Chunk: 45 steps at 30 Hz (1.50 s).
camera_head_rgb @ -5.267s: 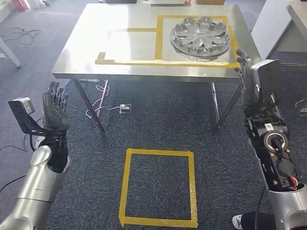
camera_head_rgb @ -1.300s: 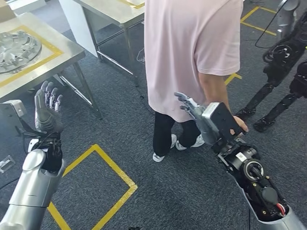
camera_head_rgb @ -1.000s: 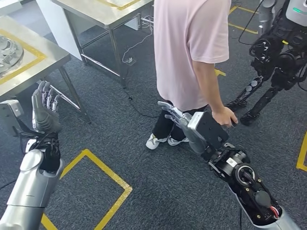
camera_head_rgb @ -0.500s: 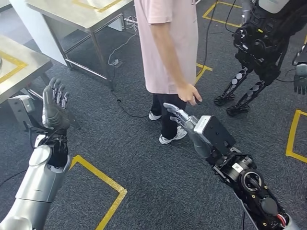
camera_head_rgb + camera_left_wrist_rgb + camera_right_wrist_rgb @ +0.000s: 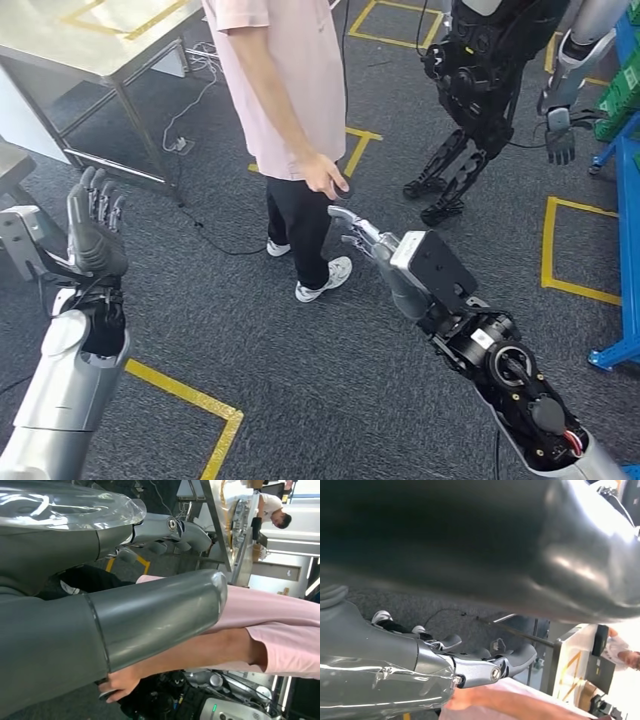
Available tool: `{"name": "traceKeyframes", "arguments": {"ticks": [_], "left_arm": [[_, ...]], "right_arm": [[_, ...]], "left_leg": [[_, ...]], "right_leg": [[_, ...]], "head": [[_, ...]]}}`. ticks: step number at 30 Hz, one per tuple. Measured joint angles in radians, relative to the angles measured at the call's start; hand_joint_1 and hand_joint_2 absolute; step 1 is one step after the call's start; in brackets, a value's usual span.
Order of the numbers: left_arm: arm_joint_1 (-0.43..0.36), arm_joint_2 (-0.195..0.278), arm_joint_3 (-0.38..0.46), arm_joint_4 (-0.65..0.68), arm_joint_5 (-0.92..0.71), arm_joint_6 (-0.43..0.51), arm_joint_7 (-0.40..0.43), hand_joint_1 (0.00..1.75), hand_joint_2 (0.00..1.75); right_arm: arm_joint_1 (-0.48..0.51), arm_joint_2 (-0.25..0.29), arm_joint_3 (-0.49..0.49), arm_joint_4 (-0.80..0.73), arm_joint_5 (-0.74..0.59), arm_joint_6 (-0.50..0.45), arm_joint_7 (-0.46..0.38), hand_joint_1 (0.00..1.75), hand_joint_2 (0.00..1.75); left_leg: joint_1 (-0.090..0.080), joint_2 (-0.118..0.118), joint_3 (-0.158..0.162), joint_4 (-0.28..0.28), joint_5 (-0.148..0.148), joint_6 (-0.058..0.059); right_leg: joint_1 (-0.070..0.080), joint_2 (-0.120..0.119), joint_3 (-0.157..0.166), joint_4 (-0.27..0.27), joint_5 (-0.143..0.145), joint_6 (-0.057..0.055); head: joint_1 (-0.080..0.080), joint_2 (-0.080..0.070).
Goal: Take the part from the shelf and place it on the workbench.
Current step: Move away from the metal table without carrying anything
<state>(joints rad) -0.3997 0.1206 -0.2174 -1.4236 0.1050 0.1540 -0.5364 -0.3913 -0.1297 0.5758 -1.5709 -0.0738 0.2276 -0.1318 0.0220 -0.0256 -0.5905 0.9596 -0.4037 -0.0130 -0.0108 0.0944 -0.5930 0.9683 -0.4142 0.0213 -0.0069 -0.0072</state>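
dark carpet [image 5: 302, 380] under a person [image 5: 290, 90]; left hand [image 5: 94, 225] and right hand [image 5: 370, 245] hold nothing, fingers spread.

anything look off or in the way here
Yes. A person in a pink shirt stands right in front of the robot, and the person's hand hangs just above the outstretched right hand; whether they touch is unclear. Both robot hands hold nothing; the left hand is raised. Cables trail loose across the carpet.
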Motion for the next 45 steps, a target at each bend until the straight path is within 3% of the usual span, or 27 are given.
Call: {"name": "traceKeyframes", "arguments": {"ticks": [1, 3, 5, 6, 7, 8, 10, 12, 17, 18, 20, 22, 23, 25, 27, 29, 31, 33, 35, 36, 37, 38, 41, 43, 45], "left_arm": [[-0.001, 0.0, 0.0, -0.001, 0.0, -0.001, 0.0, 0.0, 0.0], [-0.003, 0.0, 0.0, -0.002, 0.0, -0.002, 0.0, 0.0, 0.0], [-0.003, 0.0, 0.0, -0.002, 0.001, -0.002, 0.0, 0.0, 0.0], [-0.003, 0.0, 0.0, -0.002, 0.002, -0.003, 0.0, 0.0, 0.0], [-0.003, 0.0, 0.0, -0.002, 0.003, -0.003, 0.0, 0.0, 0.0], [-0.003, -0.001, 0.0, -0.002, 0.004, -0.004, 0.0, 0.0, 0.0], [-0.004, -0.001, 0.0, -0.002, 0.005, -0.004, -0.001, 0.0, 0.0], [-0.006, -0.001, 0.0, -0.002, 0.006, -0.004, -0.003, 0.0, 0.0], [-0.007, 0.0, 0.0, -0.002, 0.007, -0.004, -0.004, 0.0, 0.0], [-0.007, -0.001, 0.0, -0.002, 0.008, -0.004, -0.006, 0.0, 0.0], [-0.003, 0.0, 0.0, -0.001, 0.009, -0.004, -0.01, 0.0, 0.0], [0.003, 0.001, 0.0, 0.0, 0.009, -0.004, -0.013, 0.0, 0.0], [0.003, 0.001, 0.0, 0.001, 0.009, -0.004, -0.013, 0.0, 0.0], [0.002, 0.001, 0.0, 0.001, 0.009, -0.004, -0.014, 0.0, 0.0], [0.001, 0.0, 0.0, 0.0, 0.009, -0.002, -0.014, 0.0, 0.0], [0.0, 0.0, 0.0, 0.0, 0.009, 0.001, -0.014, 0.0, 0.0], [-0.001, -0.001, 0.0, 0.0, 0.009, 0.002, -0.014, 0.0, 0.0], [-0.001, -0.001, 0.0, 0.0, 0.009, 0.002, -0.014, 0.0, 0.0], [0.0, -0.001, 0.0, 0.0, 0.01, 0.003, -0.014, 0.0, 0.0], [0.0, -0.001, 0.0, 0.0, 0.01, 0.003, -0.014, 0.0, 0.0], [0.001, -0.001, 0.0, 0.0, 0.01, 0.003, -0.014, 0.0, 0.0], [0.002, -0.001, 0.0, 0.0, 0.01, 0.004, -0.014, 0.0, 0.0], [0.001, -0.001, 0.0, 0.0, 0.011, 0.006, -0.014, 0.0, 0.0], [0.0, 0.0, 0.0, 0.0, 0.012, 0.009, -0.014, 0.0, 0.0], [0.001, 0.0, 0.0, 0.0, 0.013, 0.012, -0.013, 0.0, 0.0]], "right_arm": [[-0.001, 0.0, 0.0, 0.0, 0.0, 0.0, 0.0, 0.0, 0.0], [-0.004, 0.0, -0.001, 0.0, 0.0, -0.004, 0.0, 0.0, 0.0], [-0.004, 0.0, -0.001, 0.0, -0.002, -0.012, -0.001, 0.0, 0.0], [-0.004, -0.001, -0.001, 0.0, -0.004, -0.017, -0.001, 0.0, 0.0], [-0.004, -0.001, -0.001, 0.0, -0.005, -0.022, -0.001, 0.0, 0.0], [-0.004, -0.001, -0.001, 0.0, -0.006, -0.025, -0.002, 0.0, 0.0], [-0.005, -0.001, -0.001, 0.0, -0.007, -0.03, -0.002, 0.0, 0.0], [-0.006, -0.001, -0.001, 0.0, -0.007, -0.034, -0.004, 0.0, 0.0], [-0.005, -0.001, -0.001, 0.0, -0.007, -0.037, -0.004, 0.0, 0.0], [-0.005, -0.001, -0.001, 0.0, -0.007, -0.039, -0.004, 0.0, 0.0], [-0.002, -0.001, -0.001, 0.0, -0.005, -0.047, -0.004, 0.0, 0.0], [0.002, -0.001, 0.001, 0.0, -0.004, -0.053, -0.004, 0.0, 0.0], [0.004, -0.001, 0.001, 0.0, -0.004, -0.055, -0.004, 0.0, 0.0], [0.005, -0.001, 0.002, 0.0, -0.003, -0.06, -0.004, 0.0, 0.0], [0.006, -0.001, 0.002, 0.0, -0.001, -0.067, -0.004, 0.0, 0.0], [0.008, -0.001, 0.001, 0.0, 0.001, -0.074, -0.006, 0.0, 0.0], [0.009, -0.001, -0.002, 0.0, 0.001, -0.083, -0.01, 0.0, 0.0], [0.008, -0.001, -0.008, 0.0, 0.001, -0.093, -0.015, 0.0, 0.0], [0.01, -0.002, -0.011, 0.0, 0.001, -0.098, -0.018, 0.0, 0.0], [0.011, -0.002, -0.011, 0.0, 0.001, -0.1, -0.018, 0.0, 0.0], [0.012, -0.002, -0.012, 0.0, 0.001, -0.103, -0.019, 0.0, 0.0], [0.013, -0.002, -0.013, 0.0, 0.001, -0.108, -0.021, 0.0, 0.0], [0.013, -0.002, -0.023, 0.0, 0.006, -0.136, -0.034, 0.0, 0.0], [0.014, -0.002, -0.029, 0.0, 0.014, -0.16, -0.043, 0.0, 0.0], [0.017, -0.002, -0.036, 0.0, 0.019, -0.176, -0.048, 0.0, 0.0]], "left_leg": [[0.0, 0.009, 0.003, -0.004, 0.001, 0.007], [-0.001, 0.026, 0.008, -0.008, 0.001, 0.017], [-0.004, 0.043, 0.009, -0.008, 0.0, 0.02], [-0.005, 0.052, 0.01, -0.008, -0.002, 0.021], [-0.006, 0.061, 0.012, -0.008, -0.003, 0.02], [-0.006, 0.069, 0.015, -0.008, -0.005, 0.019], [-0.01, 0.083, 0.021, -0.007, -0.011, 0.013], [-0.014, 0.095, 0.023, -0.006, -0.014, 0.005], [-0.016, 0.103, 0.022, -0.006, -0.014, 0.0], [-0.014, 0.103, 0.023, -0.003, -0.018, -0.005], [-0.01, 0.068, -0.058, 0.16, -0.091, -0.017], [-0.008, 0.031, -0.132, 0.294, -0.133, -0.022], [-0.008, 0.028, -0.115, 0.251, -0.101, -0.019], [-0.008, 0.006, -0.048, 0.104, -0.029, -0.012], [-0.008, -0.013, -0.005, 0.008, -0.001, -0.006], [-0.011, -0.008, 0.001, -0.008, 0.0, 0.0], [-0.008, 0.009, 0.01, -0.019, 0.004, 0.01], [-0.007, 0.025, 0.019, -0.028, 0.006, 0.019], [-0.008, 0.041, 0.022, -0.028, 0.004, 0.023], [-0.008, 0.049, 0.022, -0.028, 0.003, 0.023], [-0.008, 0.056, 0.024, -0.028, 0.001, 0.021], [-0.007, 0.063, 0.025, -0.027, -0.001, 0.019], [-0.007, 0.081, 0.032, -0.02, -0.012, 0.004], [-0.012, 0.092, 0.031, -0.016, -0.015, -0.006], [-0.01, 0.106, 0.032, -0.017, -0.018, -0.018]], "right_leg": [[0.0, -0.019, -0.012, 0.023, -0.015, 0.005], [0.001, -0.067, -0.063, 0.136, -0.074, 0.012], [-0.002, -0.084, -0.126, 0.273, -0.128, 0.017], [-0.002, -0.086, -0.141, 0.301, -0.131, 0.018], [-0.002, -0.088, -0.135, 0.29, -0.115, 0.017], [-0.001, -0.092, -0.109, 0.237, -0.084, 0.014], [0.006, -0.122, -0.033, 0.088, -0.022, 0.005], [0.015, -0.145, 0.01, 0.005, -0.002, -0.005], [0.018, -0.14, 0.013, -0.003, -0.004, -0.011], [0.017, -0.132, 0.015, -0.006, -0.002, -0.016], [0.014, -0.094, 0.015, -0.013, 0.006, -0.033], [0.013, -0.055, 0.014, -0.016, 0.012, -0.044], [0.014, -0.044, 0.014, -0.015, 0.012, -0.044], [0.015, -0.025, 0.013, -0.011, 0.01, -0.042], [0.014, -0.009, 0.008, -0.008, 0.01, -0.035], [0.011, 0.005, 0.004, -0.011, 0.011, -0.023], [0.011, -0.013, -0.005, 0.002, 0.001, -0.013], [0.01, -0.058, -0.045, 0.089, -0.048, -0.004], [0.004, -0.08, -0.111, 0.23, -0.109, 0.004], [0.0, -0.083, -0.135, 0.277, -0.121, 0.008], [-0.004, -0.085, -0.141, 0.289, -0.116, 0.012], [-0.008, -0.089, -0.127, 0.259, -0.093, 0.014], [-0.008, -0.125, -0.024, 0.057, -0.008, 0.015], [0.0, -0.138, 0.005, 0.0, 0.0, 0.007], [0.004, -0.121, 0.008, -0.005, 0.003, -0.009]], "head": [[0.004, 0.0], [0.018, 0.0], [0.03, 0.0], [0.034, 0.0], [0.038, 0.0], [0.042, 0.0], [0.05, 0.0], [0.053, 0.0], [0.05, 0.0], [0.048, 0.0], [0.029, 0.0], [0.009, 0.0], [0.006, 0.0], [-0.002, 0.0], [-0.003, 0.0], [-0.002, 0.0], [0.001, 0.0], [0.014, 0.0], [0.025, 0.0], [0.028, 0.0], [0.031, 0.0], [0.035, 0.0], [0.049, 0.0], [0.047, 0.0], [0.038, 0.0]]}}
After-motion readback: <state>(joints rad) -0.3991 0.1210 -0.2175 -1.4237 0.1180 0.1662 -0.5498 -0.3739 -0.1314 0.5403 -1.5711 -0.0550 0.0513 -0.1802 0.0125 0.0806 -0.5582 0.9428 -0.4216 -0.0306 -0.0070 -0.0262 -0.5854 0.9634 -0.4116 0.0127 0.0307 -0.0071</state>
